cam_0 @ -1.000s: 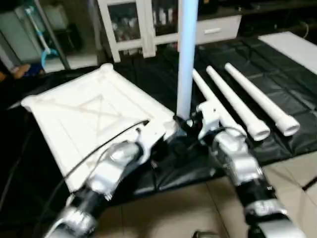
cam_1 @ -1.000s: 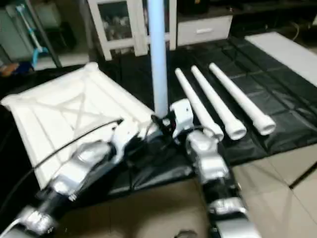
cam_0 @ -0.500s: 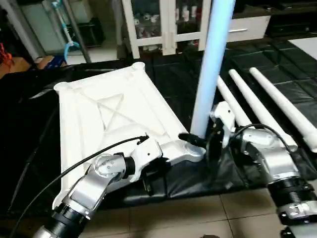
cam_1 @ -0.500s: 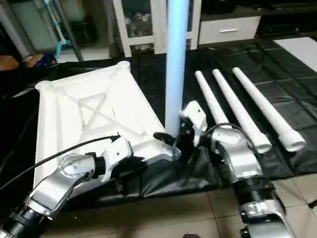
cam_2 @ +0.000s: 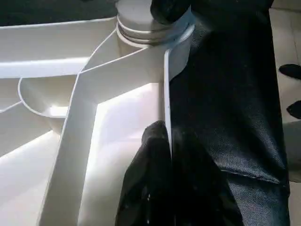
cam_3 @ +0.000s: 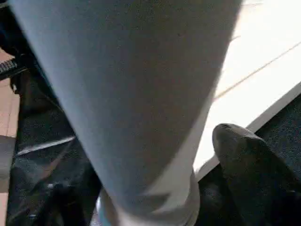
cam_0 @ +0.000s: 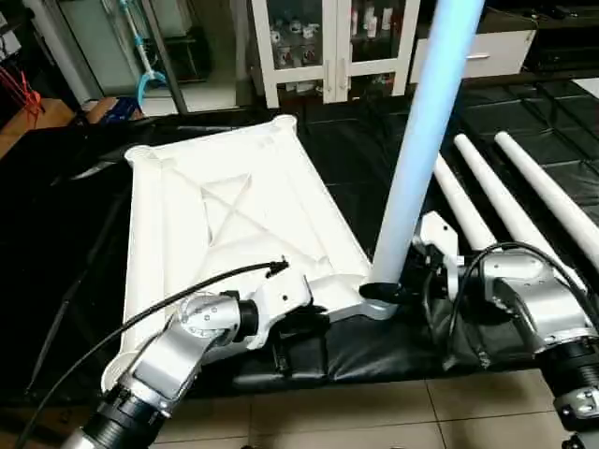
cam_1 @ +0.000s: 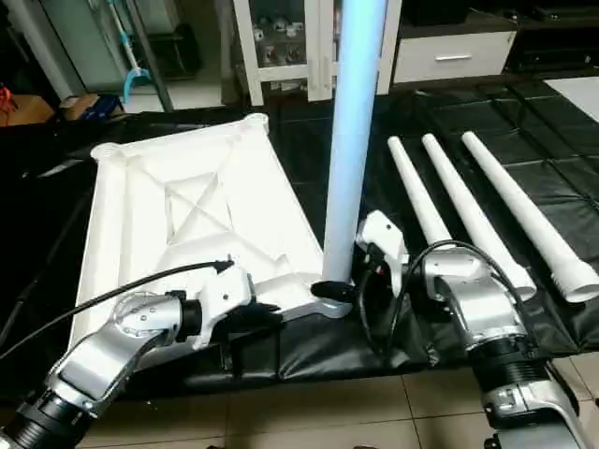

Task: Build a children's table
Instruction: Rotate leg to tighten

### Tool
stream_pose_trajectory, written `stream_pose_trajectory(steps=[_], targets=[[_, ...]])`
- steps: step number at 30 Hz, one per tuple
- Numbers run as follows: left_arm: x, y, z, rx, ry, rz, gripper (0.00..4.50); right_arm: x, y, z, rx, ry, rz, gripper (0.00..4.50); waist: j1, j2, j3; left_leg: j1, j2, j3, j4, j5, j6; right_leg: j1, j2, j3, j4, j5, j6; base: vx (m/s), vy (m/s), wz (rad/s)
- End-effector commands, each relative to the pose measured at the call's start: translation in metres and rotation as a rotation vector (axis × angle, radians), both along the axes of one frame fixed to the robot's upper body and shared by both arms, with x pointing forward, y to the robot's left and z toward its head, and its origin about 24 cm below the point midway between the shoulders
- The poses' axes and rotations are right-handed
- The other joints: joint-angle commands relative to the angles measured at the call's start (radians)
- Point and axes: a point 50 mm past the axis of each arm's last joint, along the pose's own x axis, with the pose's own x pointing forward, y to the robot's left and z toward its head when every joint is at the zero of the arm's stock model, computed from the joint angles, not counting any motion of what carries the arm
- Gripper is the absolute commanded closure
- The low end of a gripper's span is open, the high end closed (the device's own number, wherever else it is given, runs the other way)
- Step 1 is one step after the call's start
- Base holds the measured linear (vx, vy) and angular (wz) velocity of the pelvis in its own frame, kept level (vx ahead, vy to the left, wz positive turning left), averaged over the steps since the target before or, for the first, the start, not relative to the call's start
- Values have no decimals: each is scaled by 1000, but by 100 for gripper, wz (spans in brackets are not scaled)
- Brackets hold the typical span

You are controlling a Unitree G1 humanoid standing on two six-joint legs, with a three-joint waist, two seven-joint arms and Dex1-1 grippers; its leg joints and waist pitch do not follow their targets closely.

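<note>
Tabletop [cam_0: 225, 215] lying upside down on black mat [cam_0: 374, 159], ribbed underside facing up. One leg [cam_0: 421, 159] standing upright in tabletop's near corner socket [cam_0: 379, 301], leaning slightly. Three more legs lying side by side on mat, just beyond that socket on the right-arm side: first spare leg [cam_1: 418, 192] closest to tabletop, second spare leg [cam_1: 468, 210] next, third spare leg [cam_1: 524, 217] farthest out, all apart from tabletop.

Left gripper [cam_2: 167, 136] pinching tabletop's near edge wall just beside the occupied socket, fingers [cam_2: 150, 165] closed tight with one pad inside the rim and one outside over mat. Left forearm [cam_0: 187, 337] reaching in from tabletop's near side, black cable [cam_0: 140, 318] trailing along it.

Right gripper [cam_1: 360, 281] sitting at base of upright leg, right next to socket, on the side away from tabletop centre. One right finger [cam_3: 244, 160] showing beside leg in right wrist view, clear of it; jaws standing fairly wide, cannot tell whether touching leg.

White cabinet [cam_0: 328, 47] with glass doors standing beyond tabletop's far edge, past mat. Tiled floor [cam_0: 374, 412] showing on tabletop's near side.
</note>
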Motion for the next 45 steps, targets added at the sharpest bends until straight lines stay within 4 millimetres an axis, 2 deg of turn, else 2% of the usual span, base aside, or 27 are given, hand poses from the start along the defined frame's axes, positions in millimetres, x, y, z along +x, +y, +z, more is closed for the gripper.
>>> stream_pose_trajectory(steps=[1, 8, 9, 11, 13, 15, 17, 18, 22, 24, 25, 26, 27, 28, 29, 30, 31, 32, 33, 35, 36, 38, 39, 42, 43, 45], targets=[[-7, 8, -15, 72, 72, -11, 450, 2, -5, 4, 3, 7, -8, 128, 2, -28, -67, 24, 71, -33, -88, -295, 66, 29, -24, 22, -54, -243, -219, 0, 0, 0], [-7, 9, -16, 75, 75, -8, 450, 1, -5, 3, 8, 19, -1, 186, 3, -28, -71, 23, 70, -31, -85, -263, 78, 30, -24, 22, -51, -204, -227, 0, 0, 0], [-6, 9, -15, 75, 75, -7, 450, 2, -5, 3, 12, 22, -3, 195, 2, -32, -70, 23, 70, -30, -85, -265, 80, 30, -23, 22, -53, -209, -227, 0, 0, 0], [-5, 9, -15, 73, 75, -3, 450, 4, -4, 2, 14, 16, -21, 209, 2, -28, -70, 25, 70, -30, -85, -277, 74, 29, -24, 23, -54, -230, -223, 0, 0, 0], [-4, 9, -15, 70, 73, 1, 450, 8, -3, 1, 11, -5, -63, 226, 1, -32, -70, 24, 70, -30, -86, -284, 69, 29, -23, 23, -55, -234, -221, 0, 0, 0], [-4, 8, -14, 67, 72, 5, 450, 14, -2, -2, 5, -33, -130, 237, -4, -29, -67, 22, 68, -31, -88, -305, 59, 27, -24, 23, -56, -262, -218, 0, 0, 0], [-2, 7, -14, 63, 67, 13, 450, 21, 0, -6, 1, -63, -226, 240, -17, -30, -65, 21, 66, -35, -93, -355, 32, 27, -23, 20, -59, -317, -202, 0, 0, 0], [-1, 6, -14, 62, 64, 23, 450, 24, 1, -8, 6, -74, -270, 247, -26, -34, -62, 22, 65, -38, -96, -407, 9, 24, -23, 19, -65, -370, -185, 0, 0, 0], [4, 5, -15, 67, 57, 74, 450, 28, 8, -12, 27, -86, -373, 252, -41, -32, -59, 30, 66, -41, -99, -482, -22, 14, -21, 20, -70, -413, -170, 0, 0, 0], [10, 3, -17, 72, 46, 131, 450, 31, 16, -16, 37, -95, -439, 252, -54, -32, -56, 28, 64, -45, -102, -516, -36, 14, -22, 19, -73, -443, -155, 0, 0, 0], [13, 1, -17, 69, 46, 161, 450, 32, 20, -18, 43, -96, -467, 254, -57, -34, -55, 31, 63, -45, -102, -536, -43, 10, -22, 18, -76, -469, -147, 0, 0, 0], [23, -5, -17, 64, 42, 249, 450, 38, 30, -23, 35, -108, -584, 254, -60, -39, -55, 32, 63, -45, -102, -545, -47, 6, -22, 17, -79, -483, -144, 0, 0, 0], [31, -7, -17, 70, 31, 319, 450, 41, 35, -24, 41, -113, -650, 254, -67, -35, -52, 34, 59, -49, -100, -566, -59, 4, -24, 14, -81, -524, -134, 0, 0, 0], [34, -8, -17, 74, 26, 351, 450, 42, 37, -25, 44, -115, -679, 254, -77, -37, -51, 35, 58, -51, -101, -588, -68, 3, -23, 9, -87, -563, -114, 0, 0, 0], [42, -10, -17, 91, 7, 435, 450, 44, 43, -26, 50, -118, -740, 255, -77, -35, -52, 36, 57, -53, -99, -595, -69, 3, -24, 8, -89, -571, -105, 0, 0, 0], [49, -11, -17, 108, -18, 517, 450, 45, 50, -26, 51, -127, -795, 255, -81, -30, -49, 43, 54, -53, -97, -620, -69, -6, -22, 5, -101, -612, -80, 0, 0, 0], [52, -13, -16, 105, -27, 540, 450, 46, 52, -26, 37, -153, -838, 255, -82, -31, -49, 45, 53, -53, -96, -622, -70, -8, -22, 3, -105, -616, -75, 0, 0, 0], [53, -15, -15, 101, -25, 540, 450, 45, 59, -27, 41, -159, -838, 255, -83, -34, -51, 44, 52, -53, -96, -622, -68, -7, -22, 1, -106, -617, -72, 0, 0, 0], [53, -18, -15, 99, -24, 540, 450, 45, 65, -27, 46, -169, -848, 255, -84, -27, -51, 38, 54, -59, -100, -633, -63, -1, -24, -4, -107, -609, -64, 0, 0, 0], [53, -20, -15, 106, -27, 528, 450, 45, 74, -27, 85, -164, -853, 255, -86, -24, -52, 36, 56, -61, -105, -650, -64, 1, -24, -8, -106, -587, -64, 0, 0, 0], [53, -20, -15, 107, -29, 521, 450, 44, 81, -26, 122, -146, -839, 255, -86, -21, -52, 35, 57, -63, -110, -664, -67, 2, -23, -8, -106, -548, -72, 0, 0, 0], [54, -20, -15, 108, -30, 520, 450, 43, 86, -25, 143, -149, -834, 256, -85, -18, -53, 38, 57, -62, -110, -668, -67, 0, -23, -6, -105, -527, -82, 0, 0, 0], [53, -17, -18, 121, -25, 511, 450, 45, 93, -20, 177, -170, -818, 256, -86, -20, -52, 36, 57, -61, -111, -676, -68, -1, -24, -5, -105, -512, -92, 0, 0, 0], [51, -15, -20, 127, -16, 491, 450, 45, 98, -16, 200, -184, -795, 256, -87, -19, -52, 35, 56, -60, -111, -672, -63, -1, -25, -4, -104, -507, -99, 0, 0, 0], [49, -13, -21, 127, -5, 474, 450, 44, 101, -12, 228, -184, -744, 200, -87, -19, -51, 36, 56, -60, -111, -673, -62, -1, -25, -4, -104, -508, -100, 0, 0, 0], [38, -8, -23, 115, 26, 366, 450, 34, 101, -2, 291, -181, -539, 186, -94, -22, -55, 27, 58, -60, -113, -650, -48, 7, -28, -1, -99, -471, -113, 0, 0, 0]])
